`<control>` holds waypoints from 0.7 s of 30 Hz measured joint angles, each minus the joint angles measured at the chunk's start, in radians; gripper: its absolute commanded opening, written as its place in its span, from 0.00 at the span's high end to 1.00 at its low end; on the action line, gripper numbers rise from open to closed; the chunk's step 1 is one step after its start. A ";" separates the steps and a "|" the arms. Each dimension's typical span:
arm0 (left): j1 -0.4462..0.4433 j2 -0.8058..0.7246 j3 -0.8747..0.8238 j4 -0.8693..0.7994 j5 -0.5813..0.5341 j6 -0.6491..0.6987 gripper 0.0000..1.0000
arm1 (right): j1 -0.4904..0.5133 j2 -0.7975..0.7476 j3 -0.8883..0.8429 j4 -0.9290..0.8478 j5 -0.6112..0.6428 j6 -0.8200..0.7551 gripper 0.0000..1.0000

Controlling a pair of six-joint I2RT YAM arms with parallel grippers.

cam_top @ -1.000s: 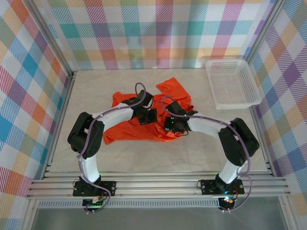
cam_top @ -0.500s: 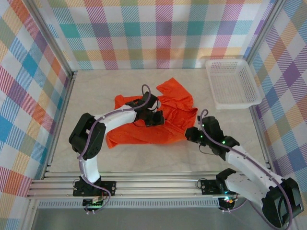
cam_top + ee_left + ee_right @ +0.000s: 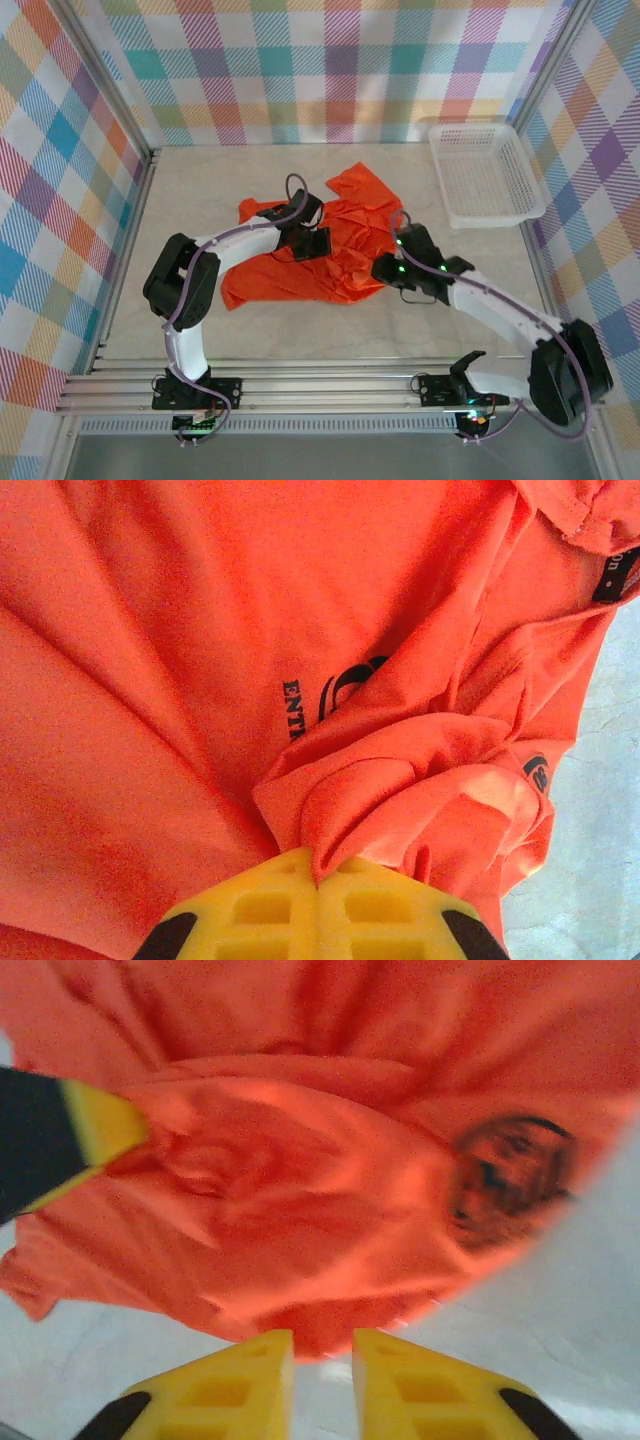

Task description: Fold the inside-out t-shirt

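The bright orange-red, thin-fabric short-sleeved t-shirt (image 3: 265, 282) lies crumpled and spread on the table, under and between the two pincers. Its larger part runs out to the left of the left pincer (image 3: 310, 243), and a raised flap lies on that pincer's far side.

In the left wrist view the left pincer (image 3: 320, 865) has its yellow fingers pressed together on a bunched fold of the t-shirt, which rises from between the tips. Beyond those tips black lettering of a faint print (image 3: 335, 695) shows through the fabric. Up to the right of them, near the garment's edge, sits a small dark label (image 3: 615, 575).

The right pincer (image 3: 382, 270) is at the t-shirt's right edge, near the left pincer but apart from it. In its own view the right pincer (image 3: 322, 1345) has its yellow fingers parted by a narrow gap with nothing between them. The cloth's rounded edge lies just ahead of the tips, and a blurred dark mark (image 3: 505, 1175) sits ahead and to their right.

The pale beige stone-patterned table (image 3: 200, 190) is bare around the cloth. A white plastic mesh basket (image 3: 487, 175) stands well beyond the right pincer, at the far right corner. Pastel checked cloth walls (image 3: 300, 70) enclose the space.
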 measured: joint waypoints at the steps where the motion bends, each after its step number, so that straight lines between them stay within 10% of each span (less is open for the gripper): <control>1: 0.000 -0.001 -0.003 0.000 0.000 -0.001 1.00 | 0.010 0.045 0.042 0.005 0.000 -0.010 0.74; 9: 0.000 -0.013 -0.060 0.007 0.000 -0.008 1.00 | 0.042 0.384 0.270 0.045 -0.023 -0.093 0.83; 21: 0.000 -0.014 -0.087 0.025 -0.009 -0.019 1.00 | 0.095 0.552 0.369 0.046 -0.032 -0.148 0.63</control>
